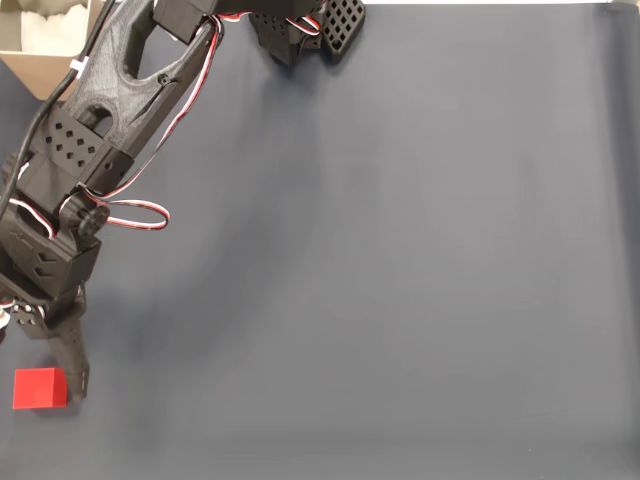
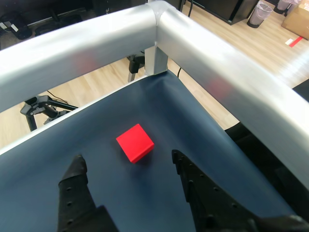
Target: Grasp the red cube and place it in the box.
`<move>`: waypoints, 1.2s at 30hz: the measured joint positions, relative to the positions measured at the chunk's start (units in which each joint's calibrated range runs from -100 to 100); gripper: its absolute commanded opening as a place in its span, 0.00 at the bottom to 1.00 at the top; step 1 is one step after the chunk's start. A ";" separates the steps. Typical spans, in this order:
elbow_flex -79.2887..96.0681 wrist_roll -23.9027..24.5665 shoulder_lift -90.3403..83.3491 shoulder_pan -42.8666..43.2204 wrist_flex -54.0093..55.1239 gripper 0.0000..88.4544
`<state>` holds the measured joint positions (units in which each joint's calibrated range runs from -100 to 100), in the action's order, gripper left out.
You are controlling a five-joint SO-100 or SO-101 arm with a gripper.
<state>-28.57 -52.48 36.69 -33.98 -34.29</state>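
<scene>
The red cube (image 1: 40,388) lies on the dark mat at the bottom left of the fixed view, close to the mat's corner. My gripper (image 1: 45,362) hangs over it, with one black finger (image 1: 74,372) just right of the cube. In the wrist view the gripper (image 2: 126,158) is open, and the red cube (image 2: 135,142) rests on the mat between and slightly ahead of the two fingertips, touching neither. The box (image 1: 35,62), tan with a white lining, sits at the top left corner, partly cut off and partly hidden behind the arm.
A silver metal rail (image 2: 203,53) frames the mat's corner just beyond the cube. The arm's black body with red and white cables (image 1: 130,212) runs down the left side. A black perforated part (image 1: 335,25) sits at the top edge. The dark mat (image 1: 400,280) stretches to the right.
</scene>
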 measured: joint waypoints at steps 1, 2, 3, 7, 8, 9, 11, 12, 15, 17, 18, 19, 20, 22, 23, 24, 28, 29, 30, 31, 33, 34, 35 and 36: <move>-0.63 0.15 0.35 0.15 0.24 0.47; -1.08 0.24 0.87 0.22 0.32 0.47; -1.45 0.39 1.30 0.37 0.48 0.47; -2.71 0.93 2.52 0.67 0.56 0.47; -3.07 1.12 2.78 0.74 0.56 0.47; -3.35 1.27 3.04 0.74 0.56 0.47; -3.71 1.56 3.56 0.82 0.56 0.47; -3.71 1.71 3.73 0.82 0.56 0.47; -3.71 2.05 4.08 0.96 0.64 0.47; -3.89 2.25 4.08 1.04 0.80 0.47; -4.43 2.30 4.52 1.04 0.95 0.47; -5.06 2.39 4.95 1.04 1.11 0.47; -5.61 2.49 5.38 1.04 1.11 0.47; -6.24 2.59 6.17 1.04 1.11 0.47; -6.33 2.64 6.34 1.04 1.11 0.47; -6.42 2.69 6.60 1.04 1.11 0.47; -7.32 2.69 7.21 1.04 1.19 0.47; -7.41 2.69 7.21 1.04 1.27 0.47; -7.50 2.69 7.21 1.04 1.35 0.47; -7.78 2.69 7.64 1.04 1.51 0.47; -8.32 2.69 8.25 1.04 1.59 0.47; -8.41 2.69 8.51 1.04 1.83 0.47; -8.41 2.69 8.86 1.04 1.91 0.47; -8.41 2.69 9.12 1.04 1.99 0.47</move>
<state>-36.98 -49.79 45.81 -32.94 -32.30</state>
